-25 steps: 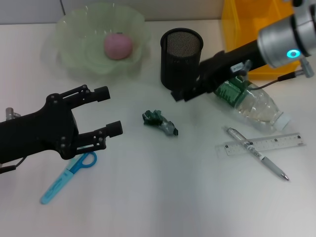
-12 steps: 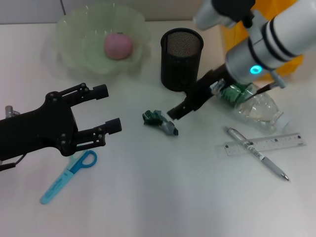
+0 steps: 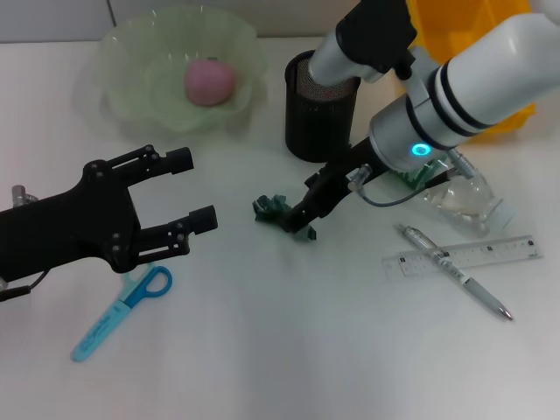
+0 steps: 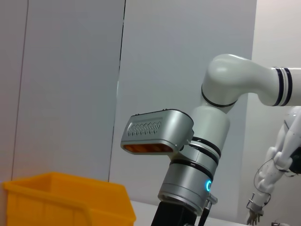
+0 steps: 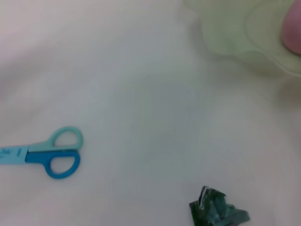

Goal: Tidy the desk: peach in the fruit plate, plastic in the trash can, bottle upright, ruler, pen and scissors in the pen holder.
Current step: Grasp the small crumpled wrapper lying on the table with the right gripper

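The crumpled dark green plastic [image 3: 273, 208] [image 5: 217, 210] lies mid-table. My right gripper [image 3: 302, 205] hangs low right beside it, fingers open, nothing between them. My left gripper [image 3: 191, 189] is open and empty above the blue scissors [image 3: 122, 311] [image 5: 48, 153]. The pink peach [image 3: 208, 81] sits in the green fruit plate [image 3: 122, 61] [image 5: 235, 33]. A clear bottle [image 3: 455, 192] lies on its side, partly hidden by the right arm. The ruler [image 3: 477, 255] and pen [image 3: 455, 275] lie crossed at the right. The black mesh pen holder [image 3: 317, 114] stands behind the plastic.
The yellow trash can [image 3: 490, 26] [image 4: 66, 200] stands at the back right, largely covered by the right arm [image 4: 197, 155]. The right arm reaches across in front of the pen holder and over the bottle.
My right gripper has swung from beside the pen holder forward and left, down to the plastic. The left arm has barely moved.
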